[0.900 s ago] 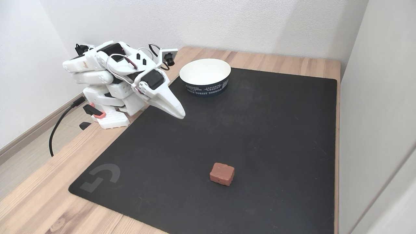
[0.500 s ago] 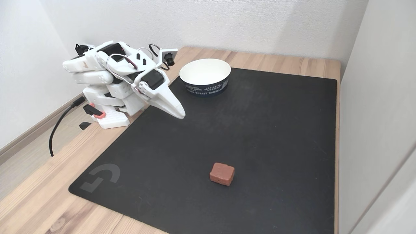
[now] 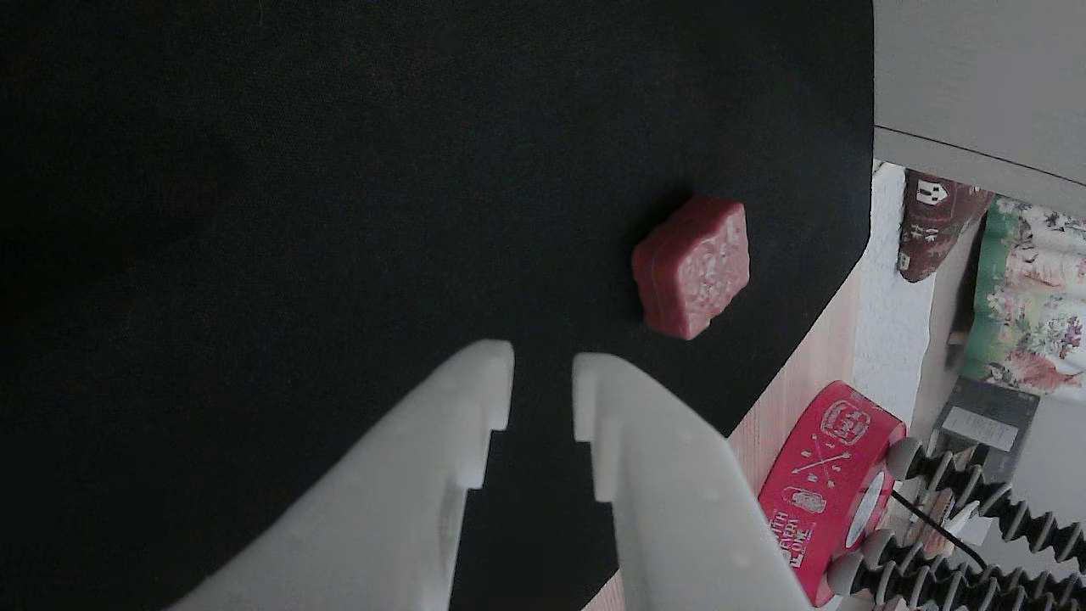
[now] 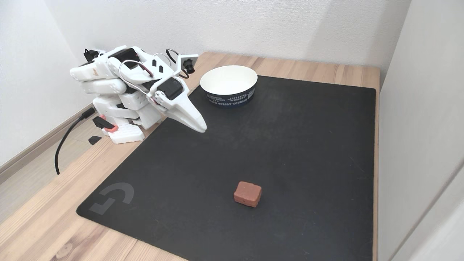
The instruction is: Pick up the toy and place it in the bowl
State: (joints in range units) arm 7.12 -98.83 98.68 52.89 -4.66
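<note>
Toy (image 4: 247, 194) sits alone on the black mat (image 4: 308, 145), well apart from my gripper (image 4: 201, 127), whose fingers are narrowly parted and empty; in the other view it lies ahead and to the right.

A home room, set up as a hobby corner; a light wooden desk (image 4: 319, 70) stands pushed into a corner of plain white papered walls (image 4: 253, 25), with pale wood flooring (image 4: 21, 181) and a skirting board below. Past the desk's edge in the other view hang a floral cloth (image 3: 1031, 297) and a patterned sock-like thing (image 3: 933, 225); a black desk mat (image 4: 290, 145) covers most of the desk.
</note>
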